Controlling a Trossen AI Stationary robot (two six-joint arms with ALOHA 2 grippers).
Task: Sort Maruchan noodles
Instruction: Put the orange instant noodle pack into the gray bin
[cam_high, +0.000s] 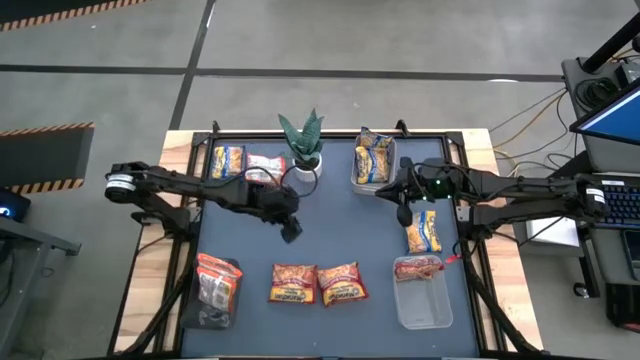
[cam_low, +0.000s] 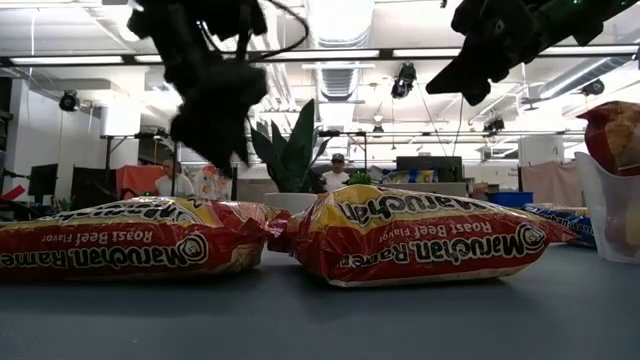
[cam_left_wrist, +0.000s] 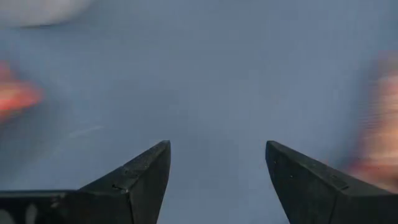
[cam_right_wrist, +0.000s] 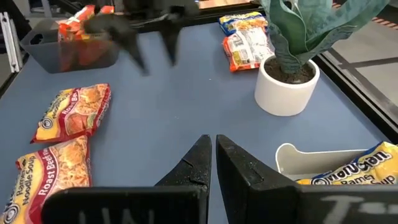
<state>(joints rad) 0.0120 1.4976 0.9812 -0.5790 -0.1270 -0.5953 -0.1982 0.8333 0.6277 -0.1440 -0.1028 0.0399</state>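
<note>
Several Maruchan noodle packets lie flat on the blue table. Two orange-red ones (cam_high: 293, 283) (cam_high: 342, 283) lie side by side near the near edge. A yellow-and-blue one (cam_high: 422, 232) lies at the right, and a yellow-and-blue (cam_high: 228, 160) and a red-and-white one (cam_high: 265, 167) lie at the far left. Others sit in bins. My left gripper (cam_high: 292, 228) (cam_left_wrist: 217, 146) hangs open above bare table at the middle, holding nothing. My right gripper (cam_high: 403, 210) (cam_right_wrist: 212, 140) is shut and empty, raised beside the far right bin.
A potted plant (cam_high: 303, 150) stands at the far middle. A clear bin (cam_high: 372, 160) with yellow packets is far right, another clear bin (cam_high: 425, 305) with a red packet near right, and a dark bin (cam_high: 213, 295) with red packets near left. People show in the room behind.
</note>
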